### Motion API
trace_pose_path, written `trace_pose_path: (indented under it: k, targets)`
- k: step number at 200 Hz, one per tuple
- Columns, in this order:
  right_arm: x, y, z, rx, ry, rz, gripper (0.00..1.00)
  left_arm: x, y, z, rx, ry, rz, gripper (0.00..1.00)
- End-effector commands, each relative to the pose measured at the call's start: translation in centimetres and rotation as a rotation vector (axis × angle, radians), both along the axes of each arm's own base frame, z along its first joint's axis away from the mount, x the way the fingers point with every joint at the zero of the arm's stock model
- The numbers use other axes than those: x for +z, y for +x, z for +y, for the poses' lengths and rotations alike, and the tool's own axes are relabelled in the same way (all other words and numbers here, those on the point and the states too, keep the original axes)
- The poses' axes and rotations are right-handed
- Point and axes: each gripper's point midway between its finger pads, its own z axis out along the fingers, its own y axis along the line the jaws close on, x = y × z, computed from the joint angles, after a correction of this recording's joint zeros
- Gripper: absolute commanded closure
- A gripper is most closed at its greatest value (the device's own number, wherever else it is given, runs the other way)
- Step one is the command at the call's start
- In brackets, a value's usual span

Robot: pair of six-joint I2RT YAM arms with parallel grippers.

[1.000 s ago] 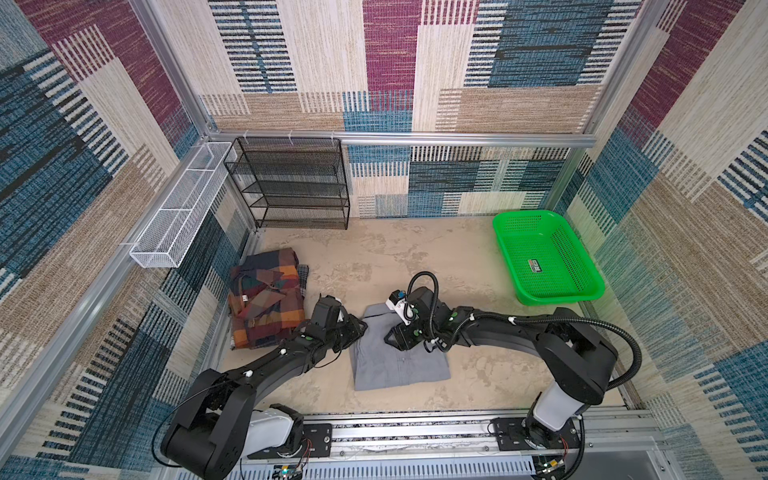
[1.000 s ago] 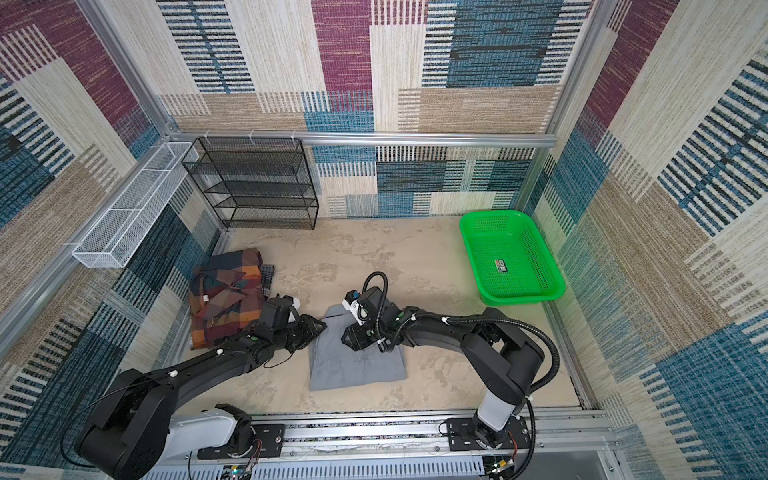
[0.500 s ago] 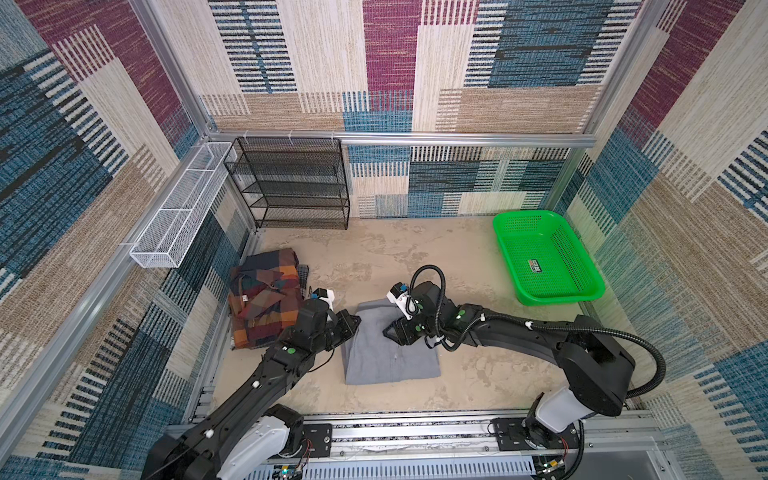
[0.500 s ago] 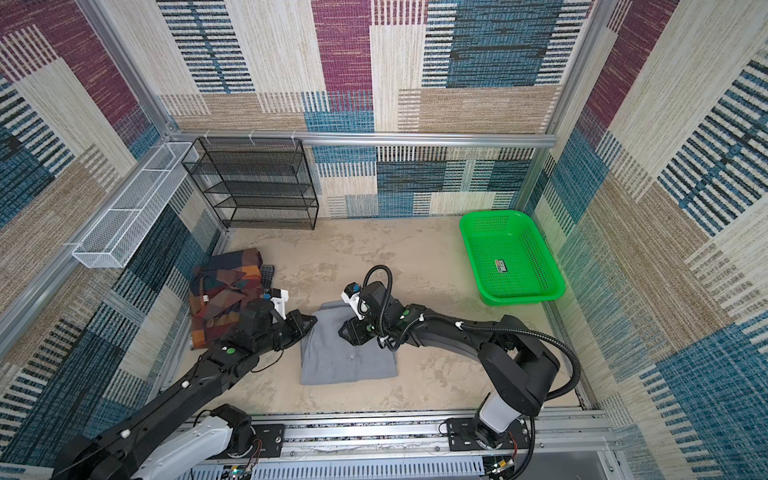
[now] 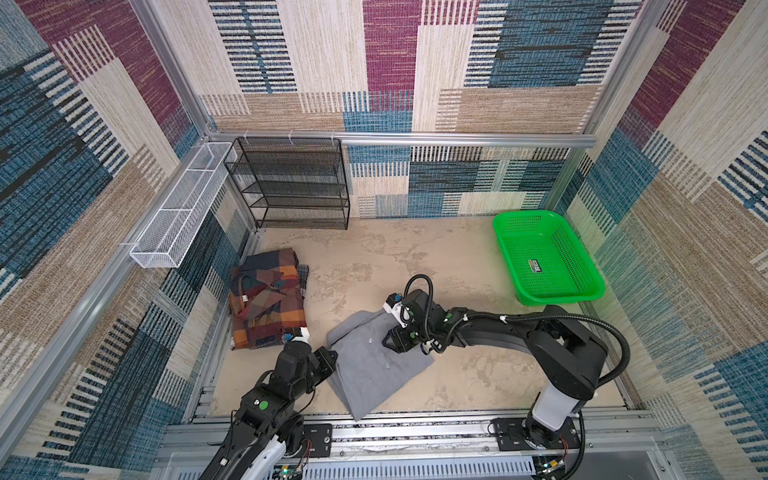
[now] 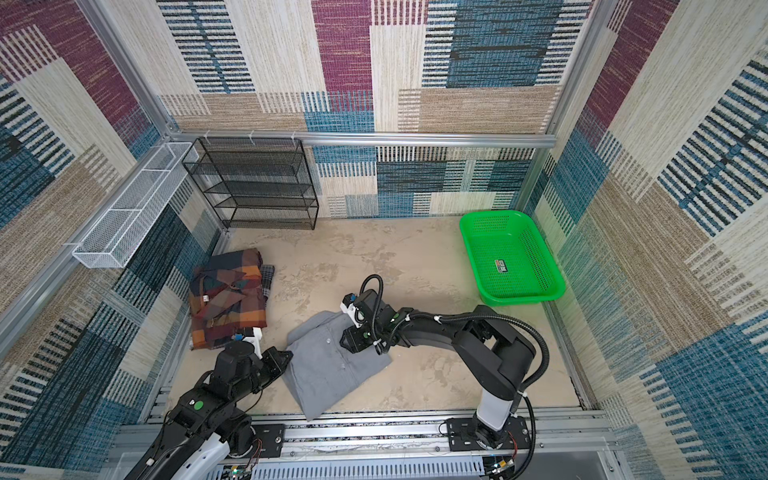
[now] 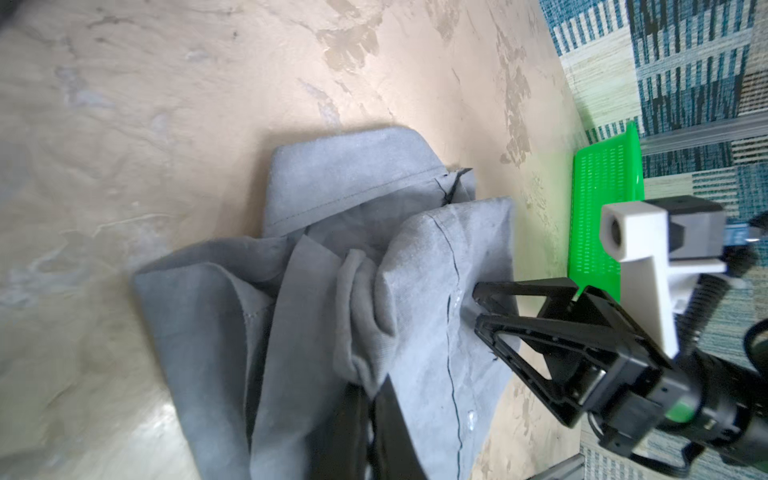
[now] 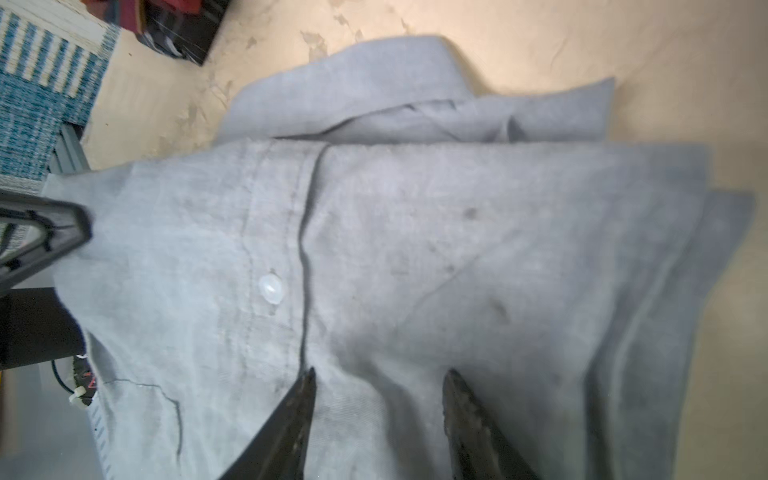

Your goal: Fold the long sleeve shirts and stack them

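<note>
The gray long sleeve shirt (image 5: 374,374) (image 6: 328,374) lies partly folded and skewed on the beige floor, one corner reaching the front rail. My left gripper (image 5: 332,357) (image 7: 370,388) is shut on a bunched fold at the shirt's left edge (image 7: 316,316). Over the shirt's upper right part, my right gripper (image 5: 388,341) (image 8: 380,374) stands open, both tips pressed on the cloth (image 8: 415,228) beside the button placket. The plaid long sleeve shirt (image 5: 268,303) (image 6: 228,299) rests folded against the left wall, apart from both grippers.
A green mesh basket (image 5: 557,297) (image 6: 519,297) sits at the right wall. At the back left stands a black wire rack (image 5: 291,183), with a white wire basket (image 5: 178,216) hung on the left wall. The metal front rail (image 5: 415,432) borders the floor.
My left gripper has shut on the gray shirt's left edge and drawn back toward the front. The shirt has turned and slid toward the front rail. The right gripper stays on it.
</note>
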Motion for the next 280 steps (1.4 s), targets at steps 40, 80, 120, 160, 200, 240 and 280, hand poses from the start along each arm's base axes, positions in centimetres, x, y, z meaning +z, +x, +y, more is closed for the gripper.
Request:
trace_pose_path:
  k: [40, 80, 120, 160, 200, 240, 280]
  targets:
    - [-2.5, 1.1, -0.9, -0.075, -0.110, -0.024, 0.50, -2.6, -2.5, 1.3, 0.028, 0.073, 0.121, 1.00]
    - [-3.7, 2.8, -4.0, -0.164, -0.233, -0.096, 0.49, -1.0, -2.2, 1.0, 0.002, 0.104, 0.128, 0.57]
    - [-5.8, 4.4, -10.5, -0.384, -0.338, -0.025, 0.49, 1.2, -1.5, 0.7, -0.032, 0.136, 0.108, 0.55]
    - [-3.4, 3.2, -15.5, -0.632, -0.256, 0.077, 0.47, 3.3, 0.5, -1.8, -0.152, 0.146, 0.076, 0.54]
    - [4.3, 0.3, -13.9, -0.765, 0.019, 0.126, 0.45, 4.1, 3.1, -6.0, -0.330, 0.126, 0.100, 0.53]
    - [9.3, 0.6, -21.1, -0.987, 0.024, -0.045, 0.27, 5.5, 5.4, -8.0, -0.411, 0.155, 0.075, 0.53]
    - [2.7, -1.3, -20.9, -0.900, -0.064, 0.103, 0.33, 5.8, 5.9, -8.7, -0.428, 0.144, 0.090, 0.54]
